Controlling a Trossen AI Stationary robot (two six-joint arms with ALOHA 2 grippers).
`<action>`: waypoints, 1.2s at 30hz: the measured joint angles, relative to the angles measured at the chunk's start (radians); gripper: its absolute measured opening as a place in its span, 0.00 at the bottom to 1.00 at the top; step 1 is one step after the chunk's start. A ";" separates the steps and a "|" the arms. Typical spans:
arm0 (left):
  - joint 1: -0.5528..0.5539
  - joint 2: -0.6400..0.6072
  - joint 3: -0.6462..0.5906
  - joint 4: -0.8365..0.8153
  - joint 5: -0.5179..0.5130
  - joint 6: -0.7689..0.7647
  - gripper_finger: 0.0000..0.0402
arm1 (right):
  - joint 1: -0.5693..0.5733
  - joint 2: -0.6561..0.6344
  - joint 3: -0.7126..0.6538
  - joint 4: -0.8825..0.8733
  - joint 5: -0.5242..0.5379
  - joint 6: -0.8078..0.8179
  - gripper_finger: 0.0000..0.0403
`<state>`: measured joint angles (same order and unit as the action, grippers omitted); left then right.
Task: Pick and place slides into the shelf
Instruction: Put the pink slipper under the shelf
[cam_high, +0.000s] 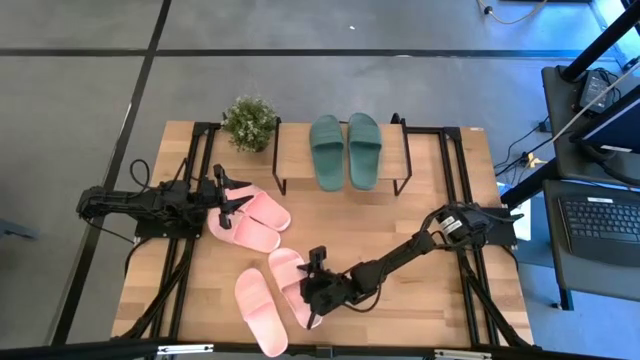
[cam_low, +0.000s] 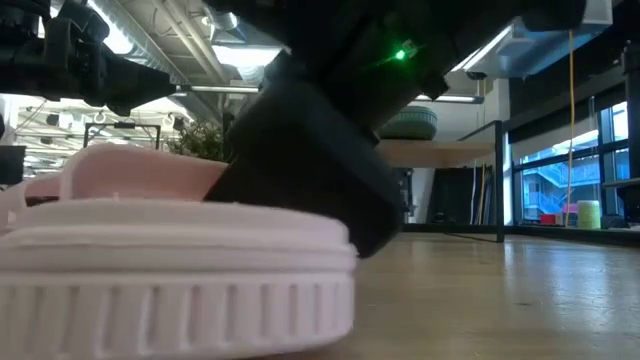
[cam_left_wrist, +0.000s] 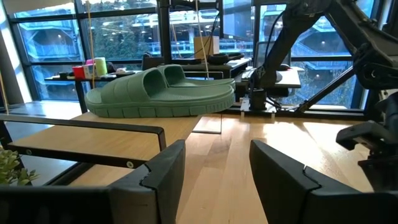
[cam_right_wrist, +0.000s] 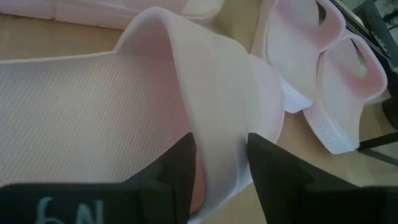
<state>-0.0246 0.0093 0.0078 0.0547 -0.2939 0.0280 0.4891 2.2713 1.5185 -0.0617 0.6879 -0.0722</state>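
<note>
Nearest the low camera: front pink slide (cam_low: 175, 270), pale foam, ribbed sole edge, smooth rounded rim. Wrist view shows its footbed (cam_right_wrist: 81, 112) finely dimpled and its strap (cam_right_wrist: 205, 106) a broad smooth arch. Right gripper (cam_right_wrist: 217, 165) straddles that strap, one dark finger on each side, pads against it — closing on the strap. From above, this slide (cam_high: 295, 285) lies at the table's front centre, its mate (cam_high: 260, 310) just beside it to the left, both flat on the wood.

Second pink pair (cam_high: 252, 218) lies left of centre, the two slides side by side and touching. Left gripper (cam_high: 232, 200) sits over their rear end; its fingers (cam_left_wrist: 165, 171) are partly open with nothing between them.

Green pair (cam_high: 346, 150) rests on the shelf (cam_high: 295, 150), soles down, side by side. The green slides have a matte finish, thick soles, and grooved sides. Shelf is a light wooden board on thin black metal legs, at the table's (cam_high: 430, 300) rear centre.

Plant (cam_high: 250, 122) stands at the shelf's left end.
</note>
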 joint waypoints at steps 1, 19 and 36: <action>0.000 0.000 0.000 0.000 0.000 0.000 0.43 | -0.002 0.001 0.000 0.001 0.001 0.001 0.35; 0.000 0.000 0.000 0.000 0.000 0.000 0.43 | -0.013 -0.074 -0.001 -0.160 0.087 0.079 0.03; 0.000 0.000 0.000 0.000 0.000 0.003 0.43 | 0.039 -0.542 -0.528 -0.395 0.182 0.690 0.03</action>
<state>-0.0246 0.0090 0.0078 0.0547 -0.2939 0.0311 0.5279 1.7295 0.9904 -0.4565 0.8698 0.6182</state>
